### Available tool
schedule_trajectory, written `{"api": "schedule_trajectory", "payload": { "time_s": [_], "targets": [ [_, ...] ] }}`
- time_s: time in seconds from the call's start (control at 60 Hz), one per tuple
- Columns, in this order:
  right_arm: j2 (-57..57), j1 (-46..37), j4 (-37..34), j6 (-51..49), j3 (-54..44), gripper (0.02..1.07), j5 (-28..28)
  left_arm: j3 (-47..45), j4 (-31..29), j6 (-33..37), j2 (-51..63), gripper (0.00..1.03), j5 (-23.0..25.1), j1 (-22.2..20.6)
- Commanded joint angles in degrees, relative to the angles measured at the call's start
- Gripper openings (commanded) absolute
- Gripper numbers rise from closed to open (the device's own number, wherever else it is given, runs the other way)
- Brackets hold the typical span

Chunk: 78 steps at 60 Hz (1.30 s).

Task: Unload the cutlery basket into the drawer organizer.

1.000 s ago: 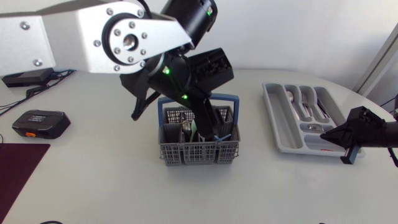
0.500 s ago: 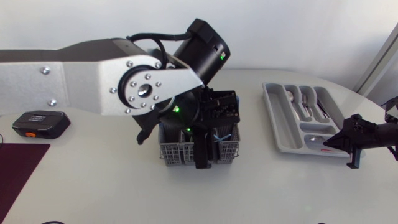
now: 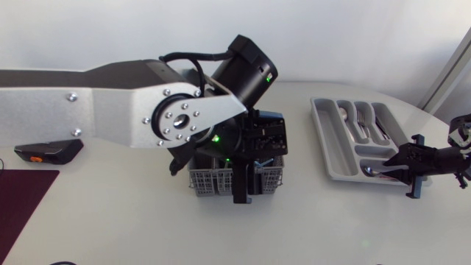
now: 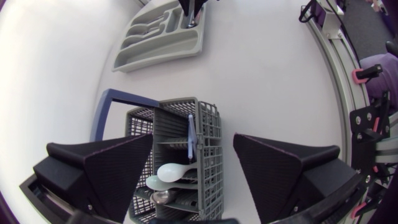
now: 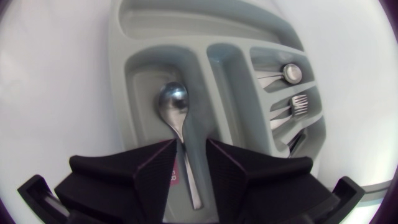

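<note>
Black device with an orange mark (image 3: 45,152) lay on the white worktop (image 3: 118,221) at its left side, only partly visible. Dark maroon mat (image 3: 20,200) lay flat at the front-left corner, near the device, not touching it.

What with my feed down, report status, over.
Left claw open over cutlery basket. Right claw open astride spoon lying in organizer. No obstruction seen.

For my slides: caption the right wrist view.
Spoon lying in the grey organizer, its handle between the right gripper's open fingers.
</note>
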Motion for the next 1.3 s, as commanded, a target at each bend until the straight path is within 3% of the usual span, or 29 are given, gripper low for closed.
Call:
{"api": "schedule_trajectory", "payload": {
  "time_s": [0.0,0.3,0.517,0.65,0.883,1.283],
  "targets": [
    [-4.65,-0.23,0.69,1.9,-2.94,0.64,-1.45,-1.06,0.58,2.08,2.04,0.89,-0.42,-0.7],
    [-19.07,0.82,2.01,6.56,-14.54,0.7,-5.32,0.52,2.25,2.08,6.17,0.72,-0.33,-0.79],
    [-24.52,2.23,2.53,8.49,-20.6,0.7,-6.64,1.31,4.53,1.37,7.67,0.52,-0.24,-0.18],
    [-26.71,2.58,2.53,9.46,-22.71,0.7,-7.61,1.4,5.85,0.93,8.55,0.31,-0.16,-0.18],
    [-32.25,3.02,2.27,10.87,-26.75,0.71,-8.84,1.66,6.38,-0.21,8.46,0.04,-0.07,1.23],
    [-46.23,8.38,-1.77,18.95,-30.36,0.71,-9.54,3.25,6.03,-4.69,0.11,0.04,1.95,2.9]
  ]
}}
